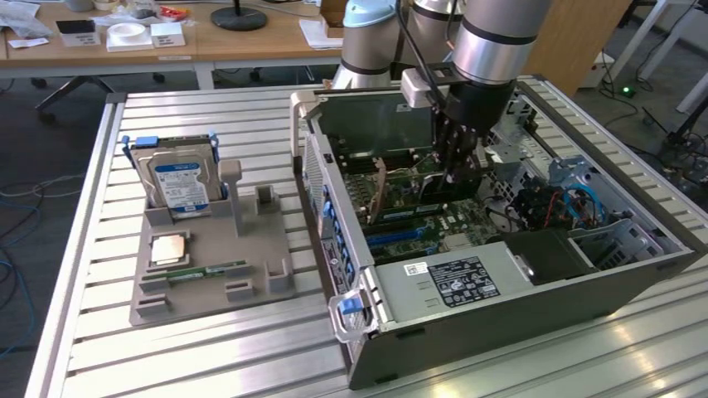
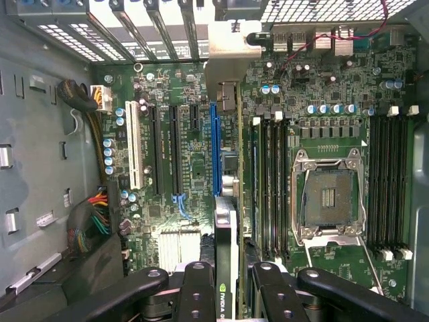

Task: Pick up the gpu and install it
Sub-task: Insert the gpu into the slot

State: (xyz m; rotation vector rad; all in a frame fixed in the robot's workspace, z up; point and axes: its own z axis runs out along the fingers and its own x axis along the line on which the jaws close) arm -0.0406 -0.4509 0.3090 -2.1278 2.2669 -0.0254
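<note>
One arm point(image 1: 503, 33) reaches down into the open case point(image 1: 476, 290), which lies on its side on the slatted metal surface point(image 1: 221, 356). Inside the case the claw point(image 1: 457, 170) hangs low over the board point(image 2: 188, 168) and grips the gpu point(image 2: 226, 228). The black fingers point(image 2: 196, 288) close on either side of the card. It stands on edge between them, its green-and-black logo label facing up toward the wrist. The jaws stand part-way apart, held there by the card's own thickness.

The gpu runs in line with the long blue slot point(image 2: 215, 147) in the middle of the case, just beside it as seen from the wrist. Its silvery bracket point(image 2: 231, 47) is still short of the row of slot openings in the case's rear wall. Whether the card's lower edge touches the slot I cannot tell. On the far side of the card from the blue slot are black memory slots and then the bare processor socket point(image 2: 330, 198).

Outside the case, toward the exterior view's left, a grey holder point(image 1: 210, 282) rests on the surface. A hard drive point(image 1: 182, 182) stands upright at the holder's far end. A green memory stick point(image 1: 210, 271) lies flat nearer its front, well apart from the case.
</note>
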